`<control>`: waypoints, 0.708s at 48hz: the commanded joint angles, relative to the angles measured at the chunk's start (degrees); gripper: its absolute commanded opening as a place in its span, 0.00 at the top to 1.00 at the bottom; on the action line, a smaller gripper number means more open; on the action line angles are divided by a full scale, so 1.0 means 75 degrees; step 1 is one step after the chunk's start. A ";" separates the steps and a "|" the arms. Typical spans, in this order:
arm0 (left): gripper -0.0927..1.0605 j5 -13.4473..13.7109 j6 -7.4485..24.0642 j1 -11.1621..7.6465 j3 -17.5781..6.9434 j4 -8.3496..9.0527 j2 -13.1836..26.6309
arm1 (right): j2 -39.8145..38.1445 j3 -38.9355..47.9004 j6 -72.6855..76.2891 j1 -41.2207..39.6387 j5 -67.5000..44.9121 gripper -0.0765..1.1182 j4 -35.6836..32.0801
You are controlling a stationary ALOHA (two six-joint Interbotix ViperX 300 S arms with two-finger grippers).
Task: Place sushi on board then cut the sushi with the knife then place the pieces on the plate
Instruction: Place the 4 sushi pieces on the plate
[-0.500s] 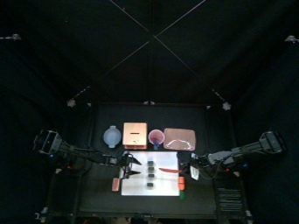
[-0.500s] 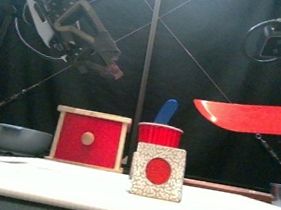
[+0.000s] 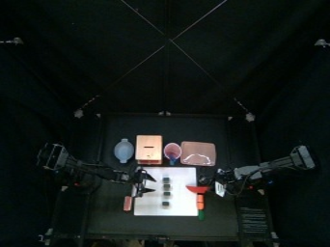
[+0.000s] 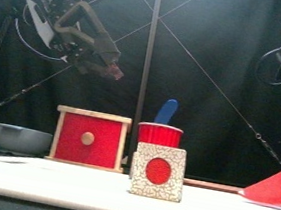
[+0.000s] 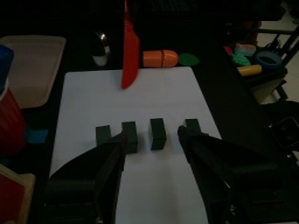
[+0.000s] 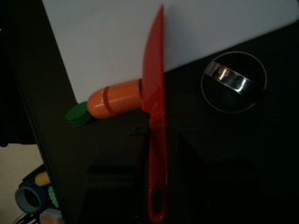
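Left pincer [image 5: 152,143], jaws spread in its wrist view, hangs over a white cutting board [image 5: 140,101] where the dark green toy sushi roll [image 5: 156,131] lies as blocks in a row (small gaps between). From above, the right pincer [image 3: 215,187] pinches a red toy knife [image 3: 198,189] over the board's right side. Front view: left pincer high, knife low.

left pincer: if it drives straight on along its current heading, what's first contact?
Most likely the dark green sushi blocks on the white cutting board. The row lies just ahead of the left pincer, whose jaws are open. Its height above them is unclear.
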 commanded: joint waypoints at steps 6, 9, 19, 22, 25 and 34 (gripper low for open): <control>0.18 -0.0070 0.0000 0.0035 -0.0094 0.0000 0.0000 | -0.0129 -0.0363 -0.0023 -0.0152 0.0082 0.31 -0.0187; 0.18 -0.0070 0.0000 0.0059 -0.0082 0.0000 0.0000 | -0.0129 -0.0516 -0.0035 -0.0211 0.0000 0.31 -0.0328; 0.19 -0.0070 -0.0059 0.0352 0.0164 -0.0270 0.0000 | 0.0246 -0.1125 -0.0035 -0.0305 -0.1020 0.31 -0.1289; 0.19 -0.0082 -0.0023 0.0410 0.0234 -0.0504 0.0000 | 0.0527 -0.1301 -0.0035 -0.0387 -0.1488 0.31 -0.1629; 0.19 -0.0070 0.0012 0.0434 0.0293 -0.0645 0.0012 | 0.0926 -0.1500 -0.0035 -0.0563 -0.2004 0.30 -0.1992; 0.19 -0.0082 0.0012 0.0516 0.0422 -0.0609 0.0023 | 0.2109 -0.1945 -0.0059 -0.0961 -0.2930 0.30 -0.2672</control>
